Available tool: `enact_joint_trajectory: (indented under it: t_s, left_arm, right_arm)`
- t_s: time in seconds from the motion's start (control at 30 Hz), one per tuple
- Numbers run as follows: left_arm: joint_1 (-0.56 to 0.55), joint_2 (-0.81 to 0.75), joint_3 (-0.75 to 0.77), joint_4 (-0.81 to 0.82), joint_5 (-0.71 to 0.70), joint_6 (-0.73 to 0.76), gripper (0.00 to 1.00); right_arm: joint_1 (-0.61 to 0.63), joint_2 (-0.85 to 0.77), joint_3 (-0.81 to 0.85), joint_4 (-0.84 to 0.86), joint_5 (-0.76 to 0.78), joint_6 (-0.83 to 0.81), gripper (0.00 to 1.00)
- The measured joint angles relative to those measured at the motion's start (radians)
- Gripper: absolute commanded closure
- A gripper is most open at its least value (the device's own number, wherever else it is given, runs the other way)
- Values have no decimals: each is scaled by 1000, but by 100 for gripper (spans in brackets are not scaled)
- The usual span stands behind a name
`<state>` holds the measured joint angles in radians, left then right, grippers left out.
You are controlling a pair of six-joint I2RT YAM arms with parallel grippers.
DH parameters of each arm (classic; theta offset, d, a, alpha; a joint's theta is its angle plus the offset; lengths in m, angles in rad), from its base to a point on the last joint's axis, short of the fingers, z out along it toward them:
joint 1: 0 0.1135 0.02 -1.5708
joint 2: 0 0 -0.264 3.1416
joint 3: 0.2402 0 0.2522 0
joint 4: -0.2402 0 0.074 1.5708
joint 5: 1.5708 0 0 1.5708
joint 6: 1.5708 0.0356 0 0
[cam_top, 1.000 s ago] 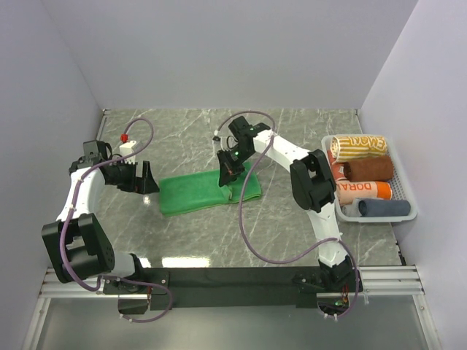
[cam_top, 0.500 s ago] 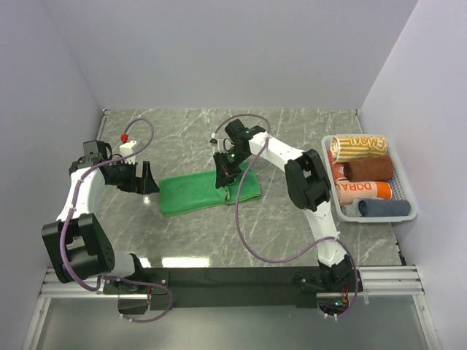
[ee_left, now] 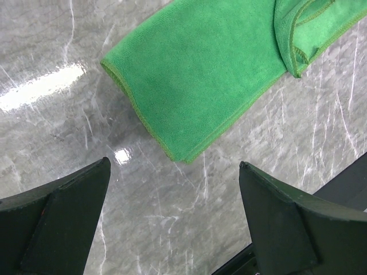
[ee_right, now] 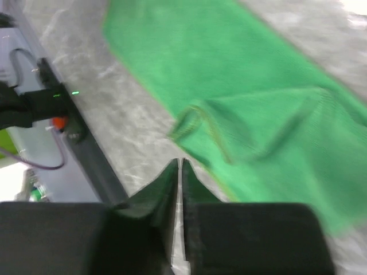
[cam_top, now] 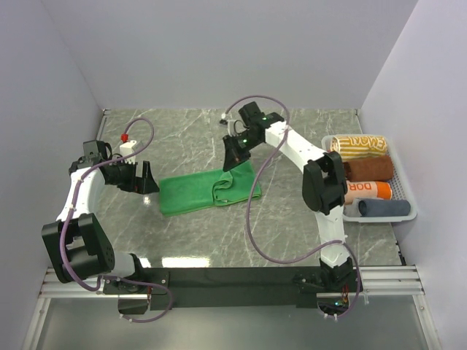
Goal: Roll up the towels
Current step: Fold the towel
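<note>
A bright green towel lies flat in the middle of the table, its right end folded over in a loose flap. My right gripper hovers just above and behind that flap; its fingers stand only a narrow slit apart, with nothing between them. In the right wrist view the towel lies beyond the fingertips of the right gripper. At the towel's left end my left gripper is wide open and empty. The left wrist view shows the towel's corner ahead of the left gripper.
A white basket at the right edge holds rolled towels: yellow-striped, brown, orange-lettered and blue-grey. Grey walls close in the left, back and right. A purple cable hangs from the right arm over the table.
My right gripper has let go of the towel's right end and risen back and to the right. The end now lies folded over. The left arm has not moved.
</note>
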<state>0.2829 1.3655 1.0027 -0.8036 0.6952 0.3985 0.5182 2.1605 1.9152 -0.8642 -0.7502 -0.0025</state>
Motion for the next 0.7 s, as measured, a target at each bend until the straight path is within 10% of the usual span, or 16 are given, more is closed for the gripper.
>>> enact_joint_trajectory:
  t_s: [0.4, 0.7]
  left_arm:
    - [0, 0, 0, 14, -2, -1, 1]
    - [0, 0, 0, 22, -20, -3, 1]
  right_arm:
    - [-31, 25, -80, -6, 219, -19, 100]
    - [84, 230, 137, -17, 279, -5, 82]
